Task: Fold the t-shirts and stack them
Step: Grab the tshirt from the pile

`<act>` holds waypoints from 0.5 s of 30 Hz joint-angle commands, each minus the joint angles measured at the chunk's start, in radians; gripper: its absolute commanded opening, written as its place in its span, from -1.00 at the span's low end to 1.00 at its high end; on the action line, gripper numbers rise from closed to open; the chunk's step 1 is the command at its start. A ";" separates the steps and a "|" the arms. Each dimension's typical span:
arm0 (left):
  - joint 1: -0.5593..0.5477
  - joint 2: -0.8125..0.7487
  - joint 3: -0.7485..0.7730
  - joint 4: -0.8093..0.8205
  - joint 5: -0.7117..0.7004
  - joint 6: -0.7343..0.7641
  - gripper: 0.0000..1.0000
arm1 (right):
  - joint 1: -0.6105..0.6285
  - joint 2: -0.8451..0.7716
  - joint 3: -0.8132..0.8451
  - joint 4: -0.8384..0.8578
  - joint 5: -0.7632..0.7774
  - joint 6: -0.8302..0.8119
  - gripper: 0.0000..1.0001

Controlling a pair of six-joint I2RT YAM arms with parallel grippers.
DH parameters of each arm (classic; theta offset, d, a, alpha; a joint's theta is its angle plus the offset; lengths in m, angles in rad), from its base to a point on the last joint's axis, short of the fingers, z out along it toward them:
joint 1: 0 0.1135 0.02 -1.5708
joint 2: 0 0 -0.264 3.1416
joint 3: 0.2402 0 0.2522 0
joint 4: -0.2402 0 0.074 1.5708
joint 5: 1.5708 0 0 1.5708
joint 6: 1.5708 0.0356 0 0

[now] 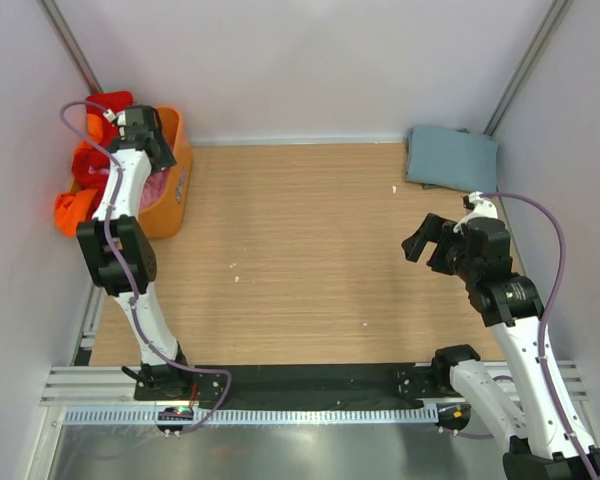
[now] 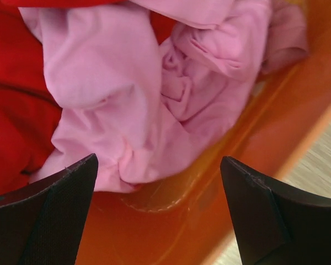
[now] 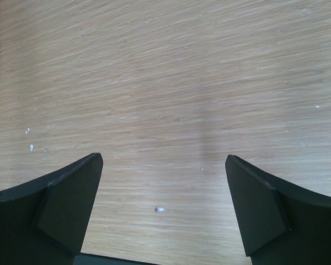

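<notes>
One folded grey-blue t-shirt (image 1: 450, 157) appears only overhead.

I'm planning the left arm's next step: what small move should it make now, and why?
Probably lower the left gripper a little and close on the crumpled pink t-shirt: its jaws stand open just above that shirt inside the orange basket, holding nothing.
</notes>
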 commanded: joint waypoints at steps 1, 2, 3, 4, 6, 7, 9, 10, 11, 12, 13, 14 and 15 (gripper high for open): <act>0.026 0.019 0.050 -0.029 -0.049 -0.016 0.84 | 0.011 0.009 0.003 0.006 0.025 0.000 0.99; 0.028 0.031 0.059 -0.037 -0.055 -0.016 0.82 | 0.012 0.009 0.003 0.008 0.028 -0.001 0.99; 0.032 0.044 0.082 -0.043 -0.062 -0.017 0.76 | 0.012 0.012 0.003 0.009 0.030 -0.001 1.00; 0.032 0.071 0.094 -0.052 -0.067 -0.017 0.75 | 0.014 0.013 0.003 0.008 0.031 0.000 0.99; 0.035 0.096 0.122 -0.072 -0.073 -0.017 0.61 | 0.015 0.016 0.003 0.008 0.031 0.002 0.99; 0.037 0.111 0.125 -0.074 -0.070 -0.017 0.54 | 0.018 0.018 0.003 0.006 0.031 0.002 1.00; 0.035 0.122 0.132 -0.078 -0.070 -0.021 0.15 | 0.018 0.019 0.002 0.008 0.031 0.002 1.00; 0.035 0.123 0.132 -0.080 -0.070 -0.022 -0.02 | 0.020 0.018 0.002 0.008 0.031 0.002 1.00; 0.037 0.123 0.131 -0.078 -0.073 -0.024 -0.24 | 0.020 0.022 0.002 0.008 0.036 0.003 0.99; 0.035 0.122 0.132 -0.078 -0.081 -0.022 -0.70 | 0.021 0.024 0.002 0.009 0.063 0.003 0.99; 0.035 0.120 0.132 -0.074 -0.081 -0.021 -0.96 | 0.021 0.024 0.002 0.009 0.063 0.003 1.00; 0.035 0.114 0.131 -0.072 -0.081 -0.013 -1.00 | 0.023 0.024 0.002 0.008 0.066 0.005 0.99; 0.037 0.113 0.131 -0.069 -0.081 -0.010 -1.00 | 0.023 0.024 0.002 0.009 0.065 0.003 0.99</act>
